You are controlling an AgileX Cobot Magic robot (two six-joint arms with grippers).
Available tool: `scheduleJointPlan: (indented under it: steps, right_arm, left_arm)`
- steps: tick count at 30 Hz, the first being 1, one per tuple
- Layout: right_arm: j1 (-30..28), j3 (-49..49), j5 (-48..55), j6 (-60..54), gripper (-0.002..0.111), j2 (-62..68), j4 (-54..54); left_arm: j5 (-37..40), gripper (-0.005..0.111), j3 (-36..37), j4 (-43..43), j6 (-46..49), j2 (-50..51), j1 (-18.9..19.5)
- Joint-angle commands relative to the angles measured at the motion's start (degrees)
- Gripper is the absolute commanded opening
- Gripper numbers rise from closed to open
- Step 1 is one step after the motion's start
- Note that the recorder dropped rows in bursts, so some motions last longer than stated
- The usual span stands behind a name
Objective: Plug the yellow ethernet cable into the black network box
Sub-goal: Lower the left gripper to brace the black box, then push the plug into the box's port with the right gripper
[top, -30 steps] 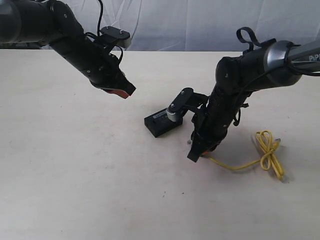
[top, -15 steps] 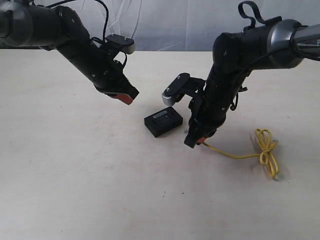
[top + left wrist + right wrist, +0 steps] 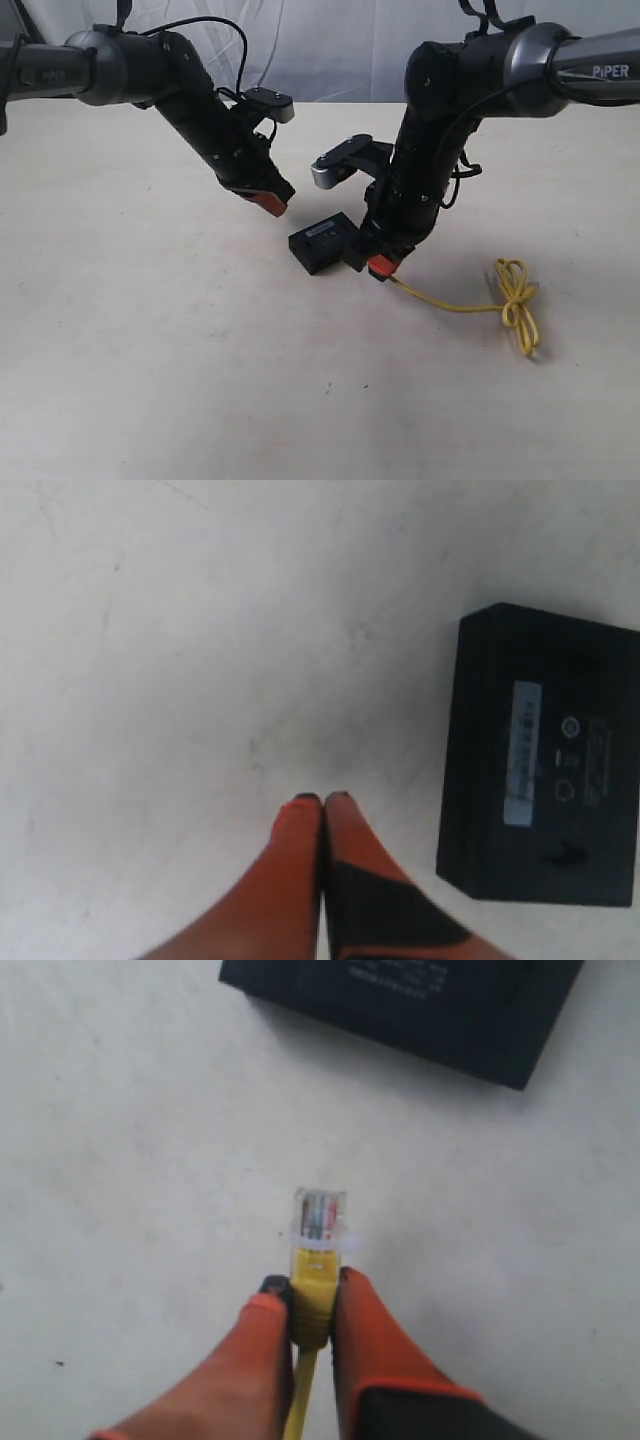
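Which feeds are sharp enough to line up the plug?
Right wrist view: the clear plug of the yellow ethernet cable is fairly crisp, the black network box soft and cropped by the frame. Left wrist view: slightly blurred, the box's label just a pale strip. Exterior view: even light, soft shadows, no glare, the right gripper covering one end of the box.

Pale tabletop (image 3: 150, 380), draped cloth (image 3: 330, 50) behind.
The matte cream surface lies evenly lit; the white fabric hangs wrinkled along its far edge.

Lab — pale table (image 3: 150, 380), white backdrop (image 3: 330, 50)
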Motion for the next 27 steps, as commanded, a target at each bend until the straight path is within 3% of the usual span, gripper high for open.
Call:
scheduleJointPlan:
  steps: [1,9,27]
  right_arm:
    - [-0.01,-2.81,2.22,1.00,-0.001,1.92,0.32]
    - [-0.01,-4.42,2.83,1.23,-0.001,4.60,0.63]
    - [-0.01,-4.42,-5.01,2.65,-0.001,5.82,-0.55]
  left_arm:
    - [0.74,0.000,-2.65,-3.70,2.15,2.15,0.02]
    - [0.46,0.000,-3.15,-9.69,8.18,3.13,0.02]
    - [1.74,0.000,-3.15,-13.36,9.07,5.84,0.02]
